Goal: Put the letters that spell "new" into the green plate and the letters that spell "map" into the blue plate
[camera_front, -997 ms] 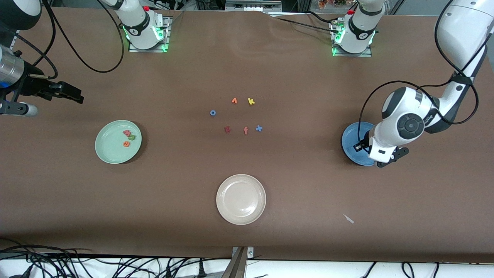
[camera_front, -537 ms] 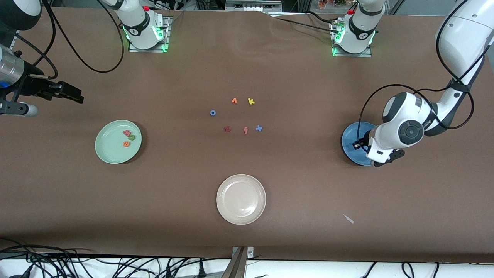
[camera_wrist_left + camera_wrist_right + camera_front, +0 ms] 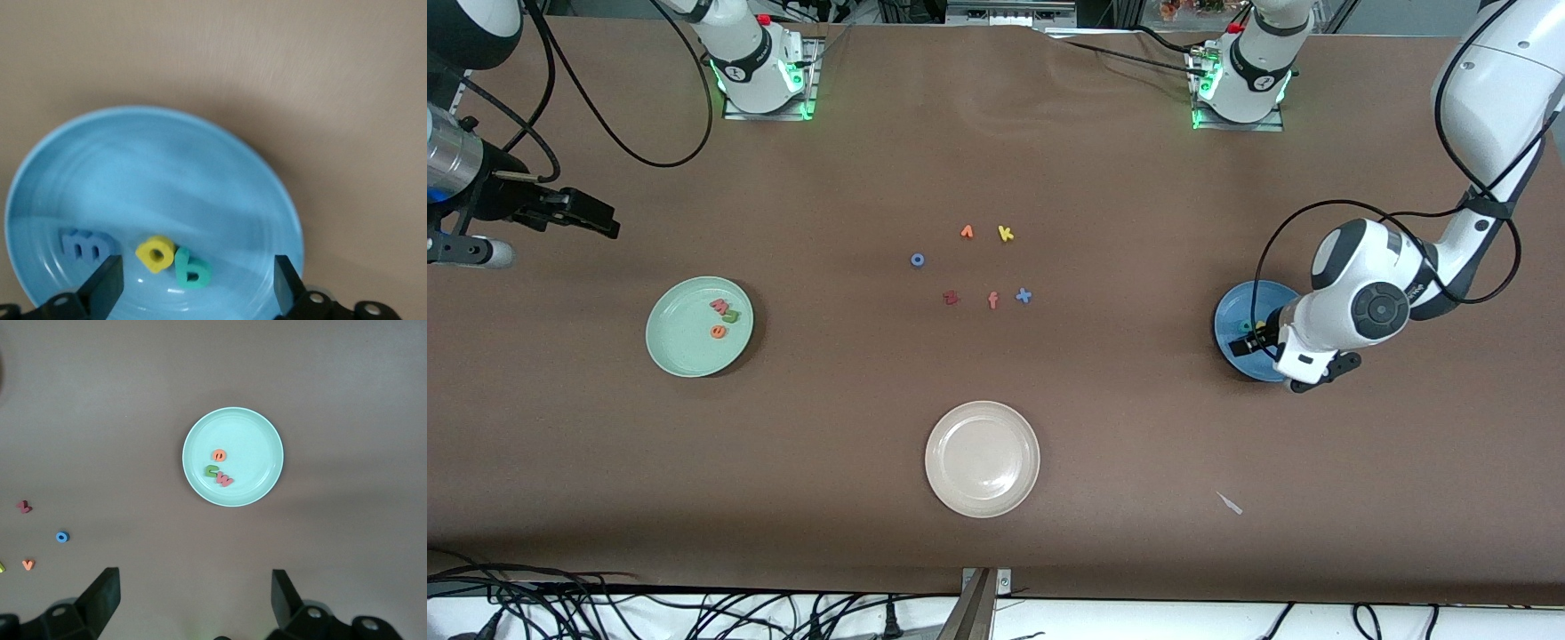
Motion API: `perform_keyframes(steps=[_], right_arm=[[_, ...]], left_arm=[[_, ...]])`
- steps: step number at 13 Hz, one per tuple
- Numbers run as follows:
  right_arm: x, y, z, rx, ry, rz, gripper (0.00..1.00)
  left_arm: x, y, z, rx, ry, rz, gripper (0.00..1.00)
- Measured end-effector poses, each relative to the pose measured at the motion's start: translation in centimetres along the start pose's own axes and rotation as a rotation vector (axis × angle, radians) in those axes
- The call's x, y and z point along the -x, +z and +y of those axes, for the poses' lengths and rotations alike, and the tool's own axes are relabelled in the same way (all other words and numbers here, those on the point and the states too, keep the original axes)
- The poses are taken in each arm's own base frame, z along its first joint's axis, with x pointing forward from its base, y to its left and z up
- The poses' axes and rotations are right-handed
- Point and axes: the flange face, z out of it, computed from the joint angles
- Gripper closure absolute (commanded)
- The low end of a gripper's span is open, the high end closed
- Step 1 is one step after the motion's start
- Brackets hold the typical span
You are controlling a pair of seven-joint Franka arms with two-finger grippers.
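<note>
Six stray letters (image 3: pixel 978 267) mid-table

We see our left gripper (image 3: pixel 193 287) over the blue plate (image 3: pixel 167 160), fingers (image 3: pixel 107 283) spread; between the fingertips the "p" (image 3: pixel 156 253) touches the "a" (image 3: pixel 193 268), and the "m" (image 3: pixel 83 244) lies beside one finger. Our right gripper (image 3: pixel 193 603), fingers (image 3: pixel 103 593) apart, hangs high above the table near the green plate (image 3: pixel 257 440), which holds the "e" (image 3: pixel 219 455), "n" (image 3: pixel 211 471) and "w" (image 3: pixel 225 480) close together.
</note>
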Motion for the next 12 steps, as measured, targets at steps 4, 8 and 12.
perform_keyframes(steps=[4, 8, 12], right_arm=[[0.0, 0.0, 0.0, 0.000, 0.000, 0.000, 0.00], [0.0, 0.0, 0.0, 0.000, 0.000, -0.001, 0.00], [0.0, 0.0, 0.0, 0.000, 0.000, -0.001, 0.00]], left_arm=[[-2.3, -4.3, 0.3, 0.028, -0.024, 0.059, 0.00], [-3.6, -12.2, 0.7, -0.003, 0.024, 0.078, 0.00], [-4.6, -18.7, -1.0, -0.048, 0.138, 0.069, 0.00]])
